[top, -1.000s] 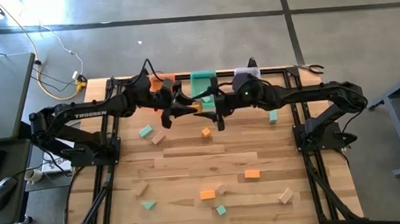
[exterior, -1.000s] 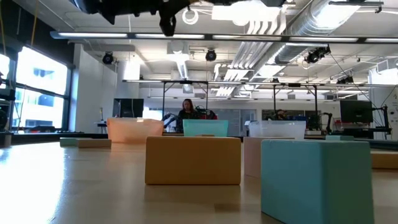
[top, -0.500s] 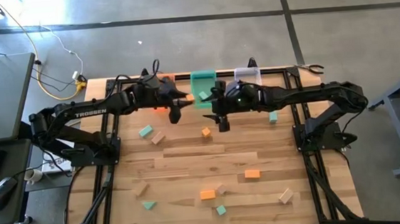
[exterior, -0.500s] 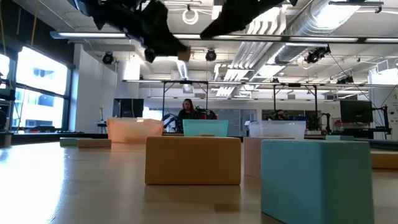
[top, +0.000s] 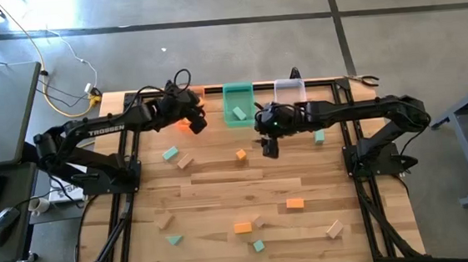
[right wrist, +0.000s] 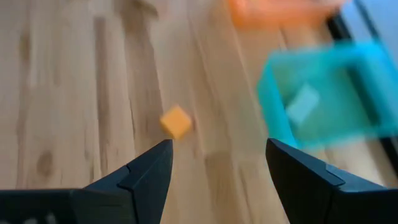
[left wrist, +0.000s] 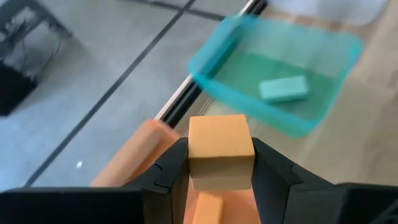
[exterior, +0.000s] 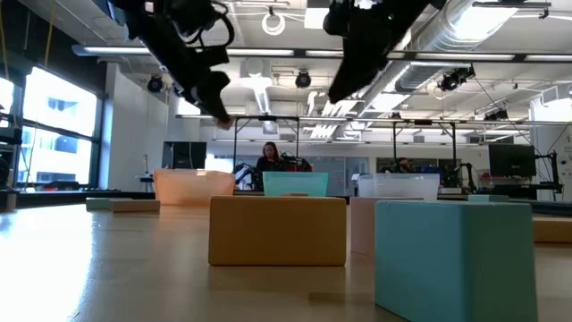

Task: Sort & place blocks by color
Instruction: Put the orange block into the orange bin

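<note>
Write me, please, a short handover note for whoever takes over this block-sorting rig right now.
Left tool: shut on an orange cube, above the orange bin.
Right tool: open, empty, over the table near a loose orange cube.
Done: one teal block lies in the green bin; an orange piece already shows in the orange bin.
Left: release the held cube, then sort the orange, teal and wood blocks scattered on the table. Clear bin contents: none seen.

Three bins [top: 238,104] side by side along the table's [top: 222,190] far edge, blocks [top: 242,227] scattered in front.
</note>
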Tool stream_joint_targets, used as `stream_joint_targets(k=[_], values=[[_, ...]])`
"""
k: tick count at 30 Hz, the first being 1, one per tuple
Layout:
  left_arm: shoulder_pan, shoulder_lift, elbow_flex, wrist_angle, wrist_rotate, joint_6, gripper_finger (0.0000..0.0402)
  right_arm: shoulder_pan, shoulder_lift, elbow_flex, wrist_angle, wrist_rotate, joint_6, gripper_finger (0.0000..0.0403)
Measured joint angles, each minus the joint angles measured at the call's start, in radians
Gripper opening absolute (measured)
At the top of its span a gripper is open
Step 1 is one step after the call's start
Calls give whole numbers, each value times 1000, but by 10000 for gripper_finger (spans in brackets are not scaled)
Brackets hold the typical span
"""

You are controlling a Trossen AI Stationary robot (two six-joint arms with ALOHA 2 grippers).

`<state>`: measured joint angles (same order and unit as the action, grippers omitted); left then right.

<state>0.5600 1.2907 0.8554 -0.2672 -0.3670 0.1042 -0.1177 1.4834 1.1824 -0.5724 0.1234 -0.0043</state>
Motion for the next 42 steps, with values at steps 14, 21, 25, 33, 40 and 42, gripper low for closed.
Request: stream_joint_targets(k=[14,21,25,33,40,42], values=[[189,84,-26,1,116,-40,111,21,0,-61,-378,172,414,245],[219,171,-26,2,123,-42,111,19,0,-174,-389,213,572,245],[234,196,-26,3,144,-49,112,19,0,-220,-389,241,682,245],[281,222,-26,8,184,-27,113,21,0,-320,-397,270,928,245],[305,235,-26,23,183,-7,117,22,0,-381,-423,286,1056,245],[305,235,-26,25,183,-4,125,23,0,-380,-452,301,1087,245]])
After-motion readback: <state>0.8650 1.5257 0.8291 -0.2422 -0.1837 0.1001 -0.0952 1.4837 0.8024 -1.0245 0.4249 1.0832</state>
